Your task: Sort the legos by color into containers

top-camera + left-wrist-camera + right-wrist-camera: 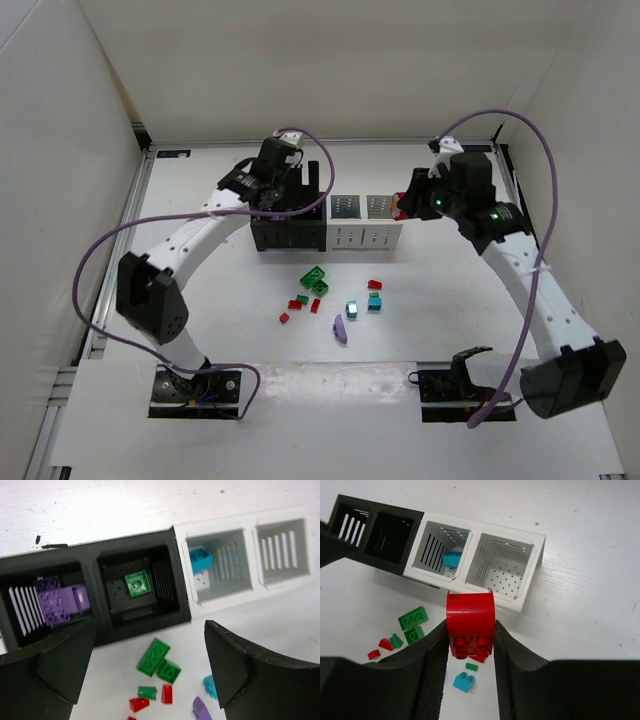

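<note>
A red lego [470, 622] sits clamped between the right jaws, held just near of the right-hand white bin. The left jaws stand wide open and grip nothing, above the black bins. There are four containers [288, 238] in a row, two black on the left and two white on the right. They hold at least two purple legos [60, 600], one green lego [137, 584] and one teal lego [200, 560]. Loose on the bench [450, 300] are at least three green bricks [316, 276], four red bricks [374, 285], two teal bricks [351, 309] and one purple brick [340, 330].
</note>
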Available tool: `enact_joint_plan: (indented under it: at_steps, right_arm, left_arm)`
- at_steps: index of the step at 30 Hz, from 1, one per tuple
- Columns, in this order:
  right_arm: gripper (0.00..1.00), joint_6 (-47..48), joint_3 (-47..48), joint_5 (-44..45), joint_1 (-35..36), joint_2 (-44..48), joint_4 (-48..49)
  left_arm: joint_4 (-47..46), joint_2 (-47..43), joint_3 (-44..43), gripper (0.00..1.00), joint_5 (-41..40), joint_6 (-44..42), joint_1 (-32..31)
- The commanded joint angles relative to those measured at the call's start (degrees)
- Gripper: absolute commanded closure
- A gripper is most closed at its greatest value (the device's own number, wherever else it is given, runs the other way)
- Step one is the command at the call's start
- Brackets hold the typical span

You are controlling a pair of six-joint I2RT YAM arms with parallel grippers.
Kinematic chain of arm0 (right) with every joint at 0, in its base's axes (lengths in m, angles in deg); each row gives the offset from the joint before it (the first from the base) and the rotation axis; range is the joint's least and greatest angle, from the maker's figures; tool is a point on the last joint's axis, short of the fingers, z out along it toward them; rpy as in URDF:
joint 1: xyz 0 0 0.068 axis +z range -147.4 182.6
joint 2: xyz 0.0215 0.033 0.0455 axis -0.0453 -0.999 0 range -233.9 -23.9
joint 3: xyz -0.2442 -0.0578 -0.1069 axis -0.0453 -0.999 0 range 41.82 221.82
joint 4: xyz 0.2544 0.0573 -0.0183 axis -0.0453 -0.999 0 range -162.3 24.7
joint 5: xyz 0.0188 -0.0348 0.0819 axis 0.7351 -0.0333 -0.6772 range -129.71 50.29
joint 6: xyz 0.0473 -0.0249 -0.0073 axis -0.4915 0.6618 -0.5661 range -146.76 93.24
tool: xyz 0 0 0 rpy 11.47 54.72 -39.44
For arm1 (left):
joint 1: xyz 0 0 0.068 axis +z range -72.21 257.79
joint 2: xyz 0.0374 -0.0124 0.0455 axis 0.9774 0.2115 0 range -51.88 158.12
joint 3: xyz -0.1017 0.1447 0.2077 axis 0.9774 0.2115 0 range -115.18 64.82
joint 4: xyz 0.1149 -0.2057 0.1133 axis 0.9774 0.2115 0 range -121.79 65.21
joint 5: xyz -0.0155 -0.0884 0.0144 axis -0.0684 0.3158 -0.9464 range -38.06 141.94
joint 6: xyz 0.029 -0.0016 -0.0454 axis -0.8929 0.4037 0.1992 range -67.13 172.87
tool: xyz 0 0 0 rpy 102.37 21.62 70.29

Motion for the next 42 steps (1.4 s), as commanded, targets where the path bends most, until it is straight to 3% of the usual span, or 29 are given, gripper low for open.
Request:
enact_joint_plan:
  at_steps: [1, 6, 12, 23, 28, 33, 40, 42]
  right_arm:
    - [1.00, 1.90, 4.28, 7.17, 3.02, -5.41, 2.87]
    - [1.00, 2.17, 6.75, 10.16, 3.81, -12.20, 4.46]
    - [1.00, 3.04, 8.33, 11.48, 4.96, -17.83, 6.14]
    - [1.00, 2.70, 8.51, 17.28, 8.12, -21.79, 9.56]
    - [0.75, 2.70, 8.33, 18.43, 8.83, -22.84, 9.65]
    - [0.72, 1.12, 8.16, 18.96, 8.56, -22.84, 10.79]
    - [0.41, 0.94, 8.33, 18.78, 8.83, -22.23, 10.01]
    - [0.37, 0.76, 8.24, 18.96, 9.00, -21.53, 9.65]
  left_arm:
    - [0.32, -9.61, 4.24, 0.00, 1.99, 0.21, -0.09]
    - [2.33, -22.08, 12.60, 0.00, 0.14, 3.90, -0.18]
    - [5.67, -30.97, 22.62, 0.00, -0.82, 7.16, -0.36]
    - [9.02, -35.55, 28.69, 0.00, -0.65, 9.44, -0.36]
    - [10.24, -35.12, 29.05, 0.00, -0.91, 9.79, -0.27]
    - [11.30, -35.64, 29.22, 0.00, -0.74, 10.24, -0.36]
    - [12.44, -38.19, 29.92, 0.00, -1.44, 10.50, -0.36]
    - [12.53, -38.45, 29.75, 0.00, -1.44, 10.50, -0.36]
